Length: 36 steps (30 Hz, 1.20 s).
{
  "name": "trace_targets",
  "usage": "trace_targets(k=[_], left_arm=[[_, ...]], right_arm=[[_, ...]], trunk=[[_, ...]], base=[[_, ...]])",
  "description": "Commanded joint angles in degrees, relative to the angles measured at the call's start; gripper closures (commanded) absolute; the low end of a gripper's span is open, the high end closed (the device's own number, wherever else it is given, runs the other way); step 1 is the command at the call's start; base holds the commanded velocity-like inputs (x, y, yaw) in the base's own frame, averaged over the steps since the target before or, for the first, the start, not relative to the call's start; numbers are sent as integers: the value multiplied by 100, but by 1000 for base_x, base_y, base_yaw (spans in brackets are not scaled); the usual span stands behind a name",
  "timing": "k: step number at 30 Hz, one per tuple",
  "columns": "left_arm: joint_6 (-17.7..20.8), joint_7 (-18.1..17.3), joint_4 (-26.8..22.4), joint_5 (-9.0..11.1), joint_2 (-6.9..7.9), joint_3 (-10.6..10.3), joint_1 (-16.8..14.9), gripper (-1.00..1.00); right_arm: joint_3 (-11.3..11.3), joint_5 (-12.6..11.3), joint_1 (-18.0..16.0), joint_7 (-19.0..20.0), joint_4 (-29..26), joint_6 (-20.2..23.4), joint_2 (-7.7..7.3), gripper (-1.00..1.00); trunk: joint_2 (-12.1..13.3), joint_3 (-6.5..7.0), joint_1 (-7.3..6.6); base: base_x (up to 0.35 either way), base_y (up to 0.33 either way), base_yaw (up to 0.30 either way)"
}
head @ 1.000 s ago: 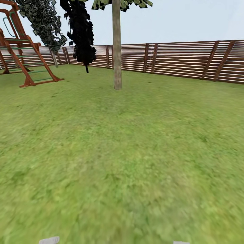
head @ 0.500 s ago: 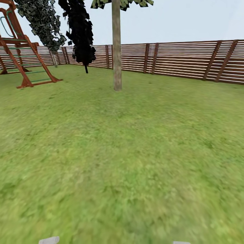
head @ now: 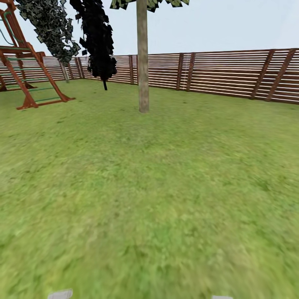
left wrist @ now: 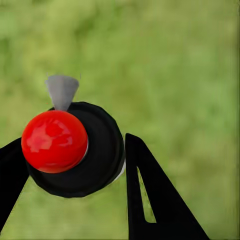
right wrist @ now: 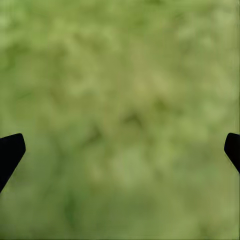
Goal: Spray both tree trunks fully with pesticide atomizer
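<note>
My left gripper (left wrist: pixel 70 165) is clamped on the pesticide atomizer (left wrist: pixel 75 150): black fingers (left wrist: pixel 150 195) flank its round black body, which has a glossy red dome cap and a grey cone nozzle. My right gripper (right wrist: pixel 120 150) is spread wide, with black fingertips (right wrist: pixel 10 150) at either edge and blurred grass between them.

In the head view, rough green floor (head: pixel 149 199) runs to a smooth pale mottled tree trunk (head: pixel 143 58), upright and bare. Behind it stands a brown slatted fence (head: pixel 224 72). To the left are a dark ragged tree (head: pixel 97 39) and a red-brown wooden climbing frame (head: pixel 25 70).
</note>
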Motion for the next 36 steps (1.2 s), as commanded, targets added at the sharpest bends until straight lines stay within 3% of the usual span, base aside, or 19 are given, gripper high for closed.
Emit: trace_targets(k=[1, 36], left_arm=[[-18, -10, 5, 42, 0, 10, -3, 100], [-18, -10, 5, 42, 0, 10, -3, 100]], right_arm=[[51, -53, -3, -11, 3, -15, 0, -100], [51, -53, -3, -13, 3, -15, 0, -100]], trunk=[[-2, -5, 3], [-2, -5, 3]], base=[[337, 0, 0], [337, 0, 0]])
